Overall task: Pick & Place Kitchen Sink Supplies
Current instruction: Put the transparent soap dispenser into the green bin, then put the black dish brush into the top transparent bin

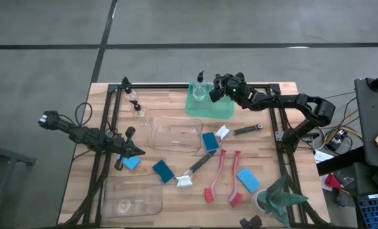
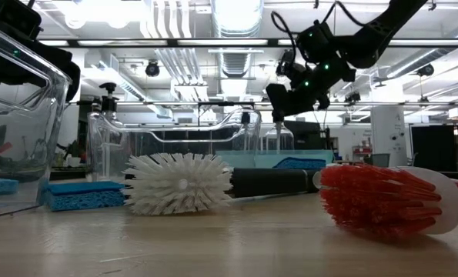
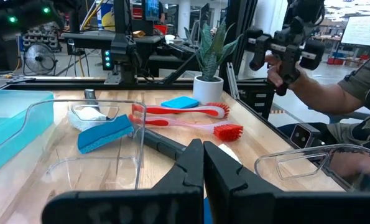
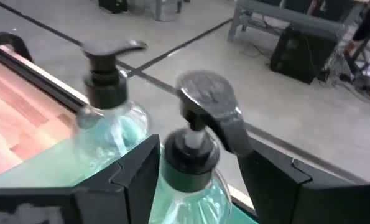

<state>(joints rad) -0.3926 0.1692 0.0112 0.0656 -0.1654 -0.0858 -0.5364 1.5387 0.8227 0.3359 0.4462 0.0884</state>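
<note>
Right gripper over the green tray, fingers narrowly straddling a pump bottle standing in it; left gripper, fingers pressed together, by a blue sponge

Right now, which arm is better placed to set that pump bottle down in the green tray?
The right. Its hand already straddles a pump bottle over the green tray, beside a second bottle. The left hand sits shut near a blue sponge, across the table.
</note>
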